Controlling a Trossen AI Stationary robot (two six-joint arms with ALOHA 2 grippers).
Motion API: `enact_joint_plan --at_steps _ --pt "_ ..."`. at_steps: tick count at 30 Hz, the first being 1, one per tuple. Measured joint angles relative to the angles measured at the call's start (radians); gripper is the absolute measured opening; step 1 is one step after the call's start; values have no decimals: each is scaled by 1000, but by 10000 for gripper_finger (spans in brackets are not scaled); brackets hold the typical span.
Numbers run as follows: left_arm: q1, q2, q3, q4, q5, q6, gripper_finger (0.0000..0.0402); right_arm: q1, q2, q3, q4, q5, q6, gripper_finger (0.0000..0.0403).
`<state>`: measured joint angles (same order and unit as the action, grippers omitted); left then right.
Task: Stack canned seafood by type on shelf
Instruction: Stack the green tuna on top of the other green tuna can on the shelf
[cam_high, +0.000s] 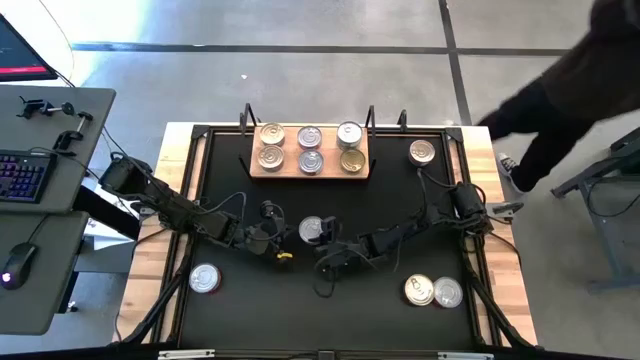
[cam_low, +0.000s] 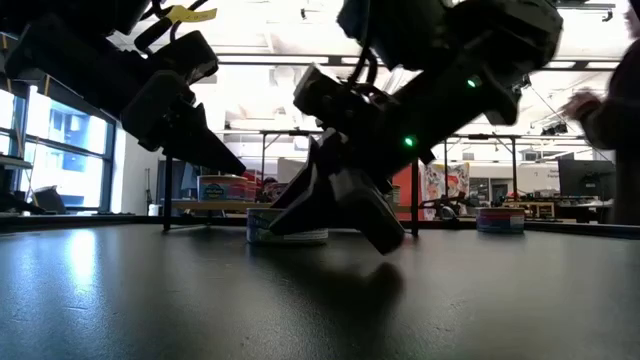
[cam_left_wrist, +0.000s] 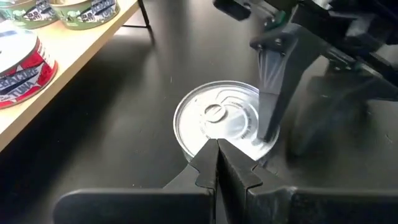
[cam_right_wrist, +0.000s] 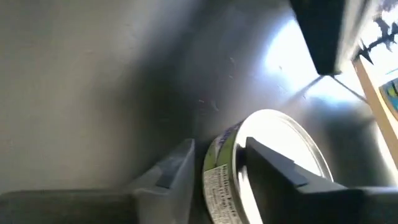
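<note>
A wooden shelf (cam_high: 309, 170) lies at the far side of the black mat (cam_high: 240, 300) on the table (cam_high: 178, 140). Six tins sit on the shelf in two rows of three, like the gold-topped one (cam_high: 271, 134) at the far left corner.

One silver tin (cam_high: 311, 229) stands in the middle of the mat, well apart from the shelf. Both arms meet at this tin. The right end effector (cam_high: 322, 232) is tipped low over it with its fingers (cam_left_wrist: 268, 93) spread. One finger is on the tin's lid and one is down beside the wall with the green label, so the tin's rim sits between them. I cannot tell if they squeeze it. The left end effector (cam_left_wrist: 217, 163) is just beside the same tin, and its fingers are pressed together with nothing in them.

More tins lie around the mat. One (cam_high: 423, 151) is near the right end of the shelf. One (cam_high: 204, 279) is at the near left. Two (cam_high: 432, 291) sit touching at the near right.

A person in dark clothes (cam_high: 560, 90) is beside the table's far right corner.
</note>
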<state>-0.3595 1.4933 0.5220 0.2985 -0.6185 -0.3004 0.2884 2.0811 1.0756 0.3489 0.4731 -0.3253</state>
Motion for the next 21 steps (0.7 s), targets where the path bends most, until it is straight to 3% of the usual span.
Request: enact_joint_plan --at_steps 7,21 --pt "-43 0 0 17 86 94 0 -14 -12 31 -136 61 57 12" --pt "-81 0 0 61 74 95 0 50 -181 23 -515 131 117 2"
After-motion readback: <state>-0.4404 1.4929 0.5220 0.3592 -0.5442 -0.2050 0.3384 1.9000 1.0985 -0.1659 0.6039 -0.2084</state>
